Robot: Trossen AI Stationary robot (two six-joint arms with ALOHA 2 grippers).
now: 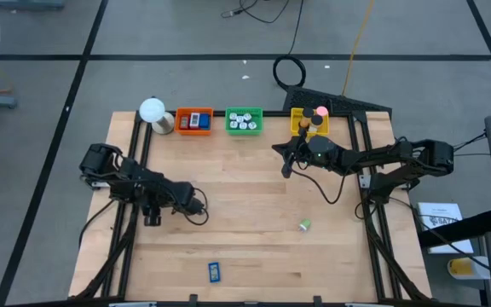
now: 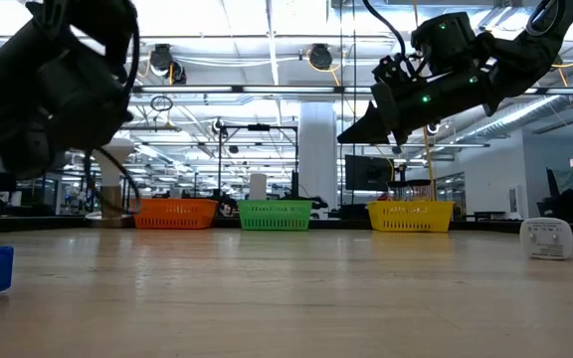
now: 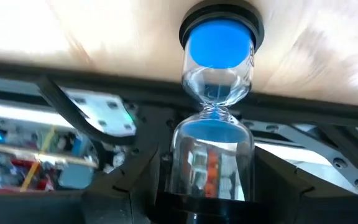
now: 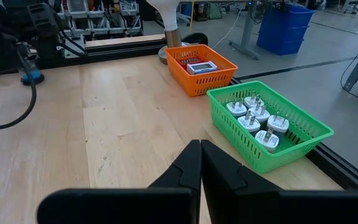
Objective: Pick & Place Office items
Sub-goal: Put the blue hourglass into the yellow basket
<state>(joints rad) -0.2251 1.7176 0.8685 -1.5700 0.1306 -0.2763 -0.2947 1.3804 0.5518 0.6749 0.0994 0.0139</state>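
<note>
2 left-arm fingers [image 3: 135,180] flank a blue-sand hourglass [image 3: 216,106] held above the table [image 1: 254,205].

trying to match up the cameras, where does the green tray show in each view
High view: the green tray sits at the table's far edge, middle of the three trays.
Low view: green tray in the background centre, between the orange tray and the yellow tray.
Left wrist view: not in it.
Right wrist view: green tray ahead of the shut right hand, holding white plugs.
Shared landmark: the orange tray beside it.
</note>
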